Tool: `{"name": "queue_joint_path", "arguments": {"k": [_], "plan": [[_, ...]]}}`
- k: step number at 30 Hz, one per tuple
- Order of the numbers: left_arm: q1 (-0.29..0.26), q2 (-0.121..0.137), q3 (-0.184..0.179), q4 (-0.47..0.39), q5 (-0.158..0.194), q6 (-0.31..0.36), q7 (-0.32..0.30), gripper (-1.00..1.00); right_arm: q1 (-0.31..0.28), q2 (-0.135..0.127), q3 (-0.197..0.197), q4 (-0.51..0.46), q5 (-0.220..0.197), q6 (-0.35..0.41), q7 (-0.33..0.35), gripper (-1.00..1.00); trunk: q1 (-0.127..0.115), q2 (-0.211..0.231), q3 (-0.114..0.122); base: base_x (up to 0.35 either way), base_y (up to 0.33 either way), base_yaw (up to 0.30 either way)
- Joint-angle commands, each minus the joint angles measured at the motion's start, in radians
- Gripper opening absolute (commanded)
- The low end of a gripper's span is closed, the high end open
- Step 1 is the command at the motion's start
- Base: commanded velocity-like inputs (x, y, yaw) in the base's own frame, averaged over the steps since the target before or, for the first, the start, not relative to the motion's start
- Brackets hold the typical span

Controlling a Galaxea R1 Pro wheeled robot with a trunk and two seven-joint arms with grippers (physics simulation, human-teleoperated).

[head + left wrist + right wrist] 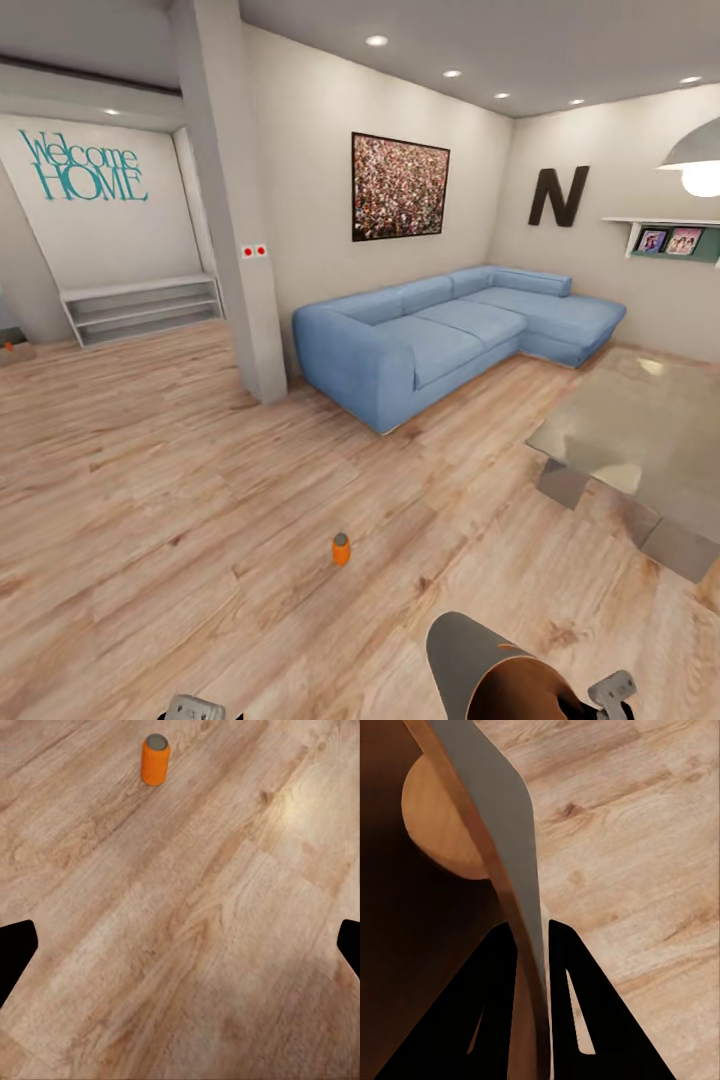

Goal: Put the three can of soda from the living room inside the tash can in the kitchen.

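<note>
An orange soda can is seen standing upright on the wood floor, long axis vertical, silver top up, near the robot and left of centre. The trash can is held tilted at the near right, its orange-brown inside visible, its rim pinched by the right end effector. The left end effector is spread wide above bare floor. A blue corner sofa stands centre-right, a grey low bench beside it.
</note>
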Motion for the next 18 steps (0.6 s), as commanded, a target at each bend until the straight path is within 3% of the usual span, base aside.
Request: {"name": "queue_joint_path", "arguments": {"k": [1,7,13,18], "plan": [[0.000,0.000,0.000,0.000,0.000,0.000,0.000,1.00,0.000,0.001,-0.004,-0.002,-0.009,-0.001,0.007,-1.00,0.000,0.000,0.000,0.244,0.249,0.000],[-0.001,0.000,0.000,0.005,0.000,0.000,0.000,1.00,0.000,-0.002,-0.013,-0.001,-0.009,-0.001,0.007,-1.00,0.000,0.000,0.000,0.250,0.243,0.000],[-0.002,0.000,-0.001,0.023,0.001,0.000,0.000,1.00,0.000,-0.009,-0.089,-0.002,-0.009,-0.001,0.022,-1.00,0.000,0.000,0.000,0.260,0.231,0.000],[-0.002,0.000,-0.002,0.025,0.001,0.000,0.000,1.00,0.000,-0.012,-0.106,-0.002,-0.009,-0.001,0.026,-1.00,0.000,0.000,0.000,0.269,0.219,0.000]]}}
